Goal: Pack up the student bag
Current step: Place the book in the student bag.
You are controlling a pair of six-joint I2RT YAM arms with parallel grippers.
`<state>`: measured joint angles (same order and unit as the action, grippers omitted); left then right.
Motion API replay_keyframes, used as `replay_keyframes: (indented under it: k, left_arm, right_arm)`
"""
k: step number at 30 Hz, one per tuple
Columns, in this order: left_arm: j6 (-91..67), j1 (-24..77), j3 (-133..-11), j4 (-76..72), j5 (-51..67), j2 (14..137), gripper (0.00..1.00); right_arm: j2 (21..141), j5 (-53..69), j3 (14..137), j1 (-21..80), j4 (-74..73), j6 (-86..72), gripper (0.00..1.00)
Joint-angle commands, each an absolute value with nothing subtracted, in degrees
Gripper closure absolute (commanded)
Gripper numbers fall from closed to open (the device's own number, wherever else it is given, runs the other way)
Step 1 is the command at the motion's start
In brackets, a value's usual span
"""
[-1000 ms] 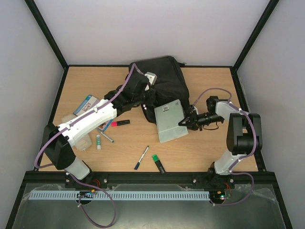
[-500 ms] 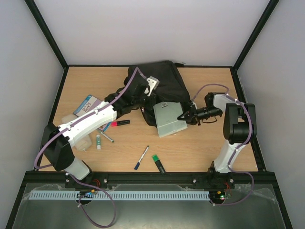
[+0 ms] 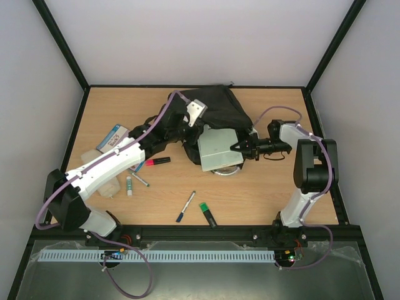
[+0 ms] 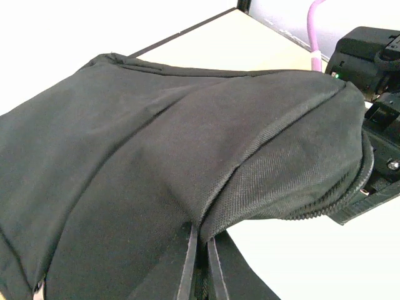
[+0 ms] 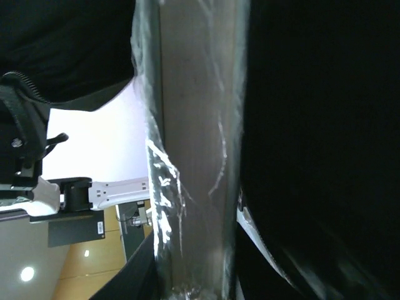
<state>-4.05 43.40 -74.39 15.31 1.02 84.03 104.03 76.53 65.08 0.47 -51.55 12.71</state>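
Top external view: right gripper [image 3: 240, 147], clamped on grey wrapped pack [image 3: 215, 145], faces leftward into student bag [image 3: 220, 103], whose fabric left gripper [image 3: 191, 116] pinches tight.

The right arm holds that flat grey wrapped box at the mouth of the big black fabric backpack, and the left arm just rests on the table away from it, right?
Not quite. The left arm's fingers pinch a fold of the big black fabric backpack, as the left wrist view shows. The right arm's fingers do hold the flat grey wrapped box at its mouth.
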Motion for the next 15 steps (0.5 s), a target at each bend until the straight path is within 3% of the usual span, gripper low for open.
replay_keyframes:
  k: [1,7,15]
  left_arm:
    - [-1.24,42.92,-73.75,9.82,0.76,83.08,0.98]
    - [-0.91,42.82,-72.72,7.15,5.0,83.15,0.98]
    - [0.79,42.81,-69.89,5.01,8.81,82.25,0.98]
  right_arm:
    - [96.39,86.54,61.31,0.61,-46.88,11.04,0.99]
    - [83.26,73.34,45.71,0.57,-14.63,-18.83,0.99]
    - [91.21,67.5,49.94,0.91,-13.6,-18.16,0.99]
